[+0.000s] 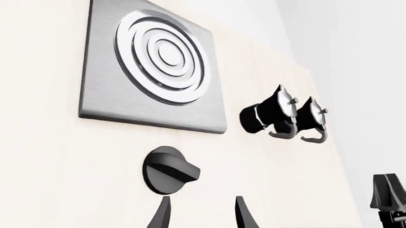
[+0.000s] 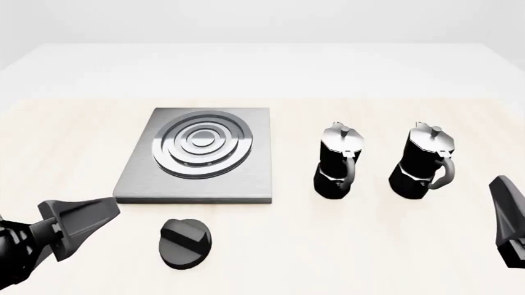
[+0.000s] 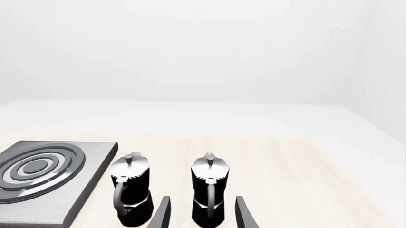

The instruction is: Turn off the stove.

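We see the left gripper (image 1: pixel 201 213) open, near the knob (image 2: pixel 184 242) but not touching; the right gripper (image 3: pixel 201 213) is also open, near the 2 moka pots (image 2: pixel 339 161).

Two black-and-silver moka pots stand upright and side by side on the pale wooden table (image 2: pixel 426 246), apart from each other. The left moka pot (image 2: pixel 337 161) and the right moka pot (image 2: pixel 422 161) each have a silver lid with a knob and a curved handle.
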`<state>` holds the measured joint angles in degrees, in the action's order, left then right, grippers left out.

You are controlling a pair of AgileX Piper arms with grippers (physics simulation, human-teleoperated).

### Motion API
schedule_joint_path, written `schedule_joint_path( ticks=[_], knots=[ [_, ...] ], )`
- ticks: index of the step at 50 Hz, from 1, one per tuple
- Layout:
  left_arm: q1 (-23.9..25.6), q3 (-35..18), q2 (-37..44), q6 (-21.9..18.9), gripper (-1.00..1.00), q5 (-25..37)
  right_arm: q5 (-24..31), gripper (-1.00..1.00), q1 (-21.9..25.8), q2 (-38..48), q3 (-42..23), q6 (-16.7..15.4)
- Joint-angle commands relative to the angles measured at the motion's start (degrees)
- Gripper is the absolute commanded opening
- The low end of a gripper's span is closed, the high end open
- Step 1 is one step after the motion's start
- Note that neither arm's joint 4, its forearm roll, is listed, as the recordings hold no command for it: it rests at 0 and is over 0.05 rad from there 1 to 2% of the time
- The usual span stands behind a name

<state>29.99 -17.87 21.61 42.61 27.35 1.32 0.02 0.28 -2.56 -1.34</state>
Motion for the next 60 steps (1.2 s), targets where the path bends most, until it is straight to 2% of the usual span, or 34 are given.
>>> schedule_joint_path(
  ticks=[1,13,23,45,60],
  knots=[
    [2.88,6.27,4.85,4.85,1.0,-10.05,-0.37,1.0,-0.15,0.07,0.33,-0.02],
    [4.92,11.67,12.12,7.57,1.0,-20.75,-0.6,1.0,-0.28,0.03,0.7,0.05],
    [4.91,13.63,21.56,7.44,1.0,-30.9,-0.15,1.0,-0.22,-0.22,0.58,0.0],
    [4.17,10.16,36.29,4.08,1.0,-41.47,-0.28,1.0,-0.57,-0.23,0.99,0.0],
    [4.38,9.94,44.11,4.0,1.0,-48.42,-0.69,1.0,-0.58,-0.25,1.32,0.13]
  ],
)
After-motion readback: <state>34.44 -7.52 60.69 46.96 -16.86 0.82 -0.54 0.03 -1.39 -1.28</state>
